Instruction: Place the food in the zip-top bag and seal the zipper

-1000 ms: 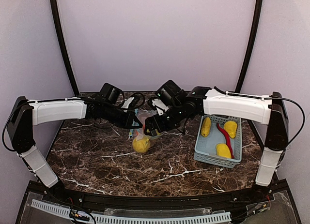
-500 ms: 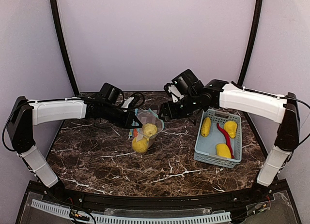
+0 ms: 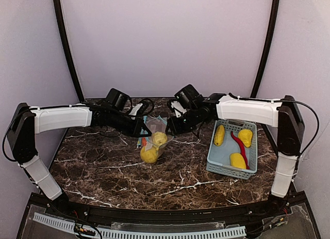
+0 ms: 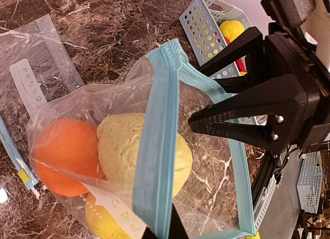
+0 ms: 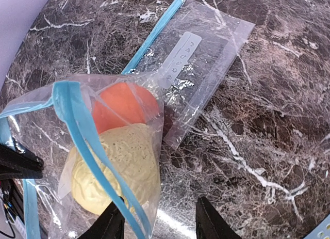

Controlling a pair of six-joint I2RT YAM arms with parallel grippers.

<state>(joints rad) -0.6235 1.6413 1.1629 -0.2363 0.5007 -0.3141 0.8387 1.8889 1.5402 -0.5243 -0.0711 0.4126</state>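
A clear zip-top bag (image 3: pixel 154 142) with a blue zipper rim (image 4: pixel 160 161) stands on the table. Inside it lie an orange (image 4: pixel 62 156), a pale bumpy yellow fruit (image 4: pixel 129 146) and a glossy yellow one (image 4: pixel 103 226). My left gripper (image 4: pixel 160 231) is shut on the near side of the rim, holding the mouth up. My right gripper (image 5: pixel 160 223) hovers at the mouth's far side, jaws apart; the blue rim (image 5: pixel 82 130) runs past its left finger. More food sits in the basket: three yellow pieces (image 3: pixel 219 134) (image 3: pixel 246 137) (image 3: pixel 237 160) and a red chili (image 3: pixel 240 146).
The pale blue slatted basket (image 3: pixel 216 165) stands at the right of the dark marble table. A second, empty zip-top bag (image 5: pixel 206 58) lies flat behind the filled one. The left arm (image 3: pixel 62 117) and right arm (image 3: pixel 247 110) reach in from both sides.
The right gripper left the bag mouth, swung back right, then came in again beside the rim with narrower jaws. The pale yellow fruit now rests in the bag. The left gripper held still.
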